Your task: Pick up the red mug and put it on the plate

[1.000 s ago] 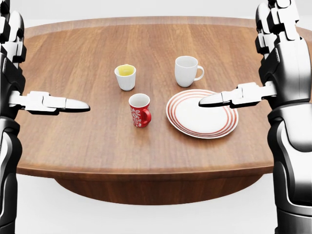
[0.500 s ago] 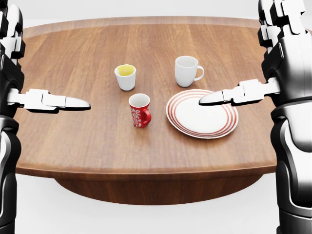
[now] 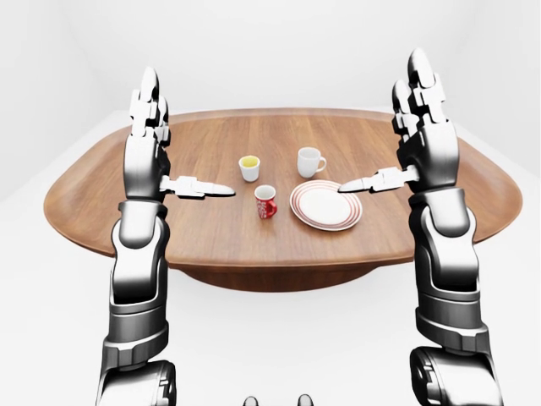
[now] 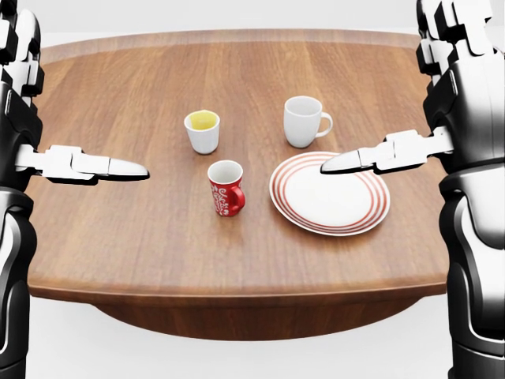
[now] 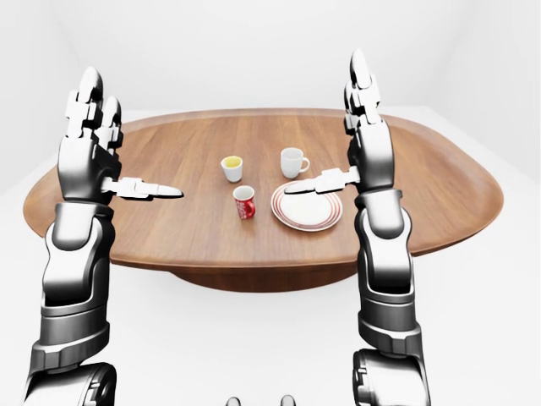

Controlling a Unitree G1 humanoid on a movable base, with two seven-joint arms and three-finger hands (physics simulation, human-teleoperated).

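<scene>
On the round wooden table (image 4: 142,237) the red mug (image 4: 226,188) stands upright, its handle turned to the right, just left of the plate (image 4: 331,207) with red rings and not touching it. Farther across the table sit a white cup (image 4: 203,130) with something yellow inside, to the left, and a plain white mug (image 4: 303,121), to the right, close beyond the plate's far rim.

Both arms are raised with the forearms upright. The left hand (image 3: 149,127) is spread wide, its fingers pointing up and its thumb (image 4: 95,166) stretched flat toward the right, well left of the red mug and gripping nothing. The right hand (image 3: 423,106) is likewise spread wide and empty, fingers up, its thumb (image 4: 371,158) reaching left so that its tip shows over the plate's far rim in the head view.
</scene>
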